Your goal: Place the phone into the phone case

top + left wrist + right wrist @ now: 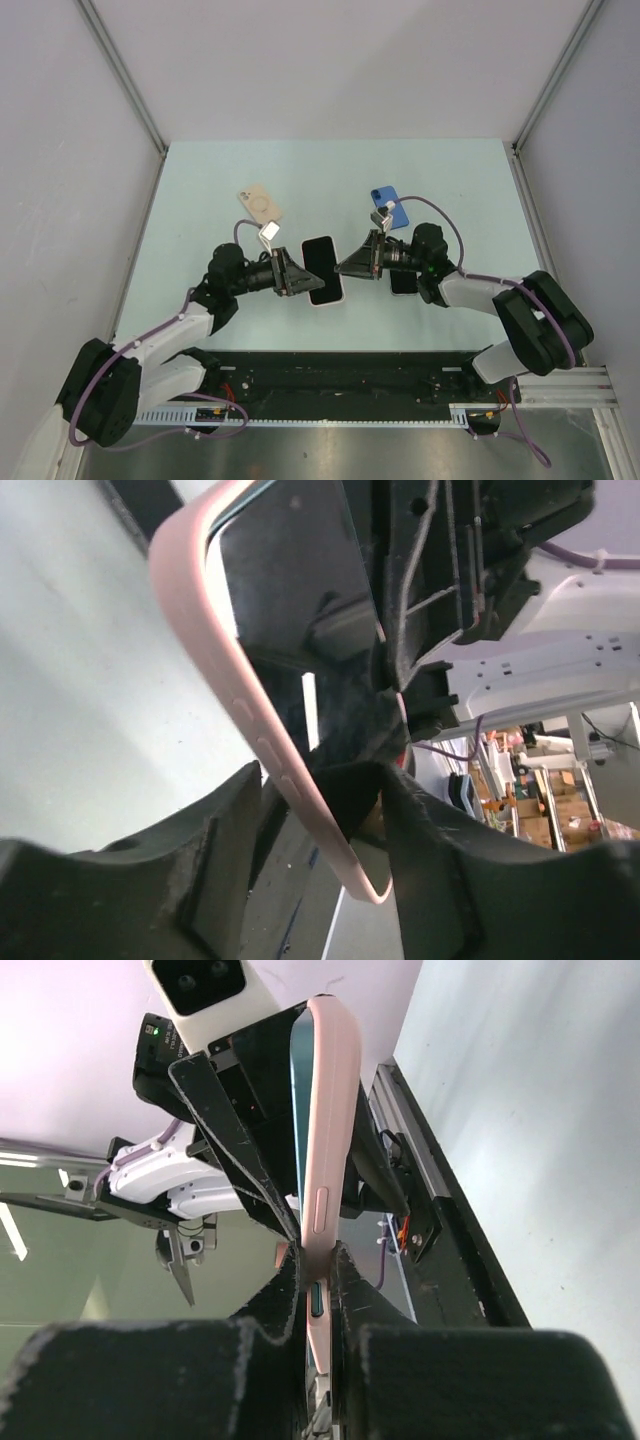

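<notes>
At the middle of the pale green table [200, 190], between the 2 arms: a pink phone case [328, 301] with the phone [321, 265] lying inside it, dark screen up toward the top camera, framed by a thin pink rim along the near end and the right side.

Clenched on the right long edge of that case: the right gripper [318, 1260], with both pads [352, 1295] pinched tight against the pink wall, just below a raised side button. Seen from the right wrist, a teal strip of the phone's side between the pink wall and the dark glass. Cannot tell whether seated flush all the way round.

Spread apart at the left long edge: the left gripper [325, 780], with 2 fingers [225, 820] straddling the curved pink rim. Rim close against 1 finger, a clear gap to the other. No squeeze on the case from this side.

Farther back on the table, well apart from both grippers: a beige case [259, 205] on the left and a blue case [390, 208] on the right, each lying flat. Cannot tell whether anything inside either.

Partly hidden beneath the right arm: 1 dark flat slab [404, 283], resting on the table near the pink phone case.
</notes>
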`<state>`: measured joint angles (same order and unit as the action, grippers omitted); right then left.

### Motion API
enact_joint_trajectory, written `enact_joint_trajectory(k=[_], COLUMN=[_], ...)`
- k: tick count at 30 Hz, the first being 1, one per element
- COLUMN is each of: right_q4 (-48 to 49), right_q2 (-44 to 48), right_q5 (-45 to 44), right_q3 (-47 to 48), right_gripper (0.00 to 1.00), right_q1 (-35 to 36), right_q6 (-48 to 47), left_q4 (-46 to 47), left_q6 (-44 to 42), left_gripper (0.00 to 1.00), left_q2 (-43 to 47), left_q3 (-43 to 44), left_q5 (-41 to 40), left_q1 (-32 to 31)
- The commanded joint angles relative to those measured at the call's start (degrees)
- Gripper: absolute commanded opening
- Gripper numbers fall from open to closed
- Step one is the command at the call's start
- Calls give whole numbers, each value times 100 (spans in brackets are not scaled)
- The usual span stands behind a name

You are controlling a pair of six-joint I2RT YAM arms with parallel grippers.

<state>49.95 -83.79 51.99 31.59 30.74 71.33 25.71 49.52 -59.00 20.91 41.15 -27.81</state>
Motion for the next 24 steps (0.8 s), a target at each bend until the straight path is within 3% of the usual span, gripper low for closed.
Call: enact_joint_trajectory(k=[1,3,5,9,10,12,17,24], right_q4=[1271,1210,826,51,-72,-485,-1635,-1682], right_q2=[12,64,169,486,582,670,724,452], right_q5=[136,163,163,84,84,92,171,259], right_q3=[13,5,13,31,75,154,645,1032], right_gripper=[0,4,16,45,56,63,67,66], right_q1=[134,169,169,55,-6,-68,-121,-183], right_q6=[470,312,-11,-636,-768,-1162,-2087,-2238], left_q4=[1005,1058,1050,1076,1102,1102,1050,1111], left_q6=[497,541,507,480,480,480,480,489], left_gripper=[48,33,18,3,0,0,0,0], left_q2=[-138,-138,-155,-208,-191,-164,-164,-296], left_q3=[-69,-61,-25,36,36,36,45,63], left_q5=[429,508,613,1096,1176,1308,1703,1985], left_q1=[22,22,22,22,13,13,13,4])
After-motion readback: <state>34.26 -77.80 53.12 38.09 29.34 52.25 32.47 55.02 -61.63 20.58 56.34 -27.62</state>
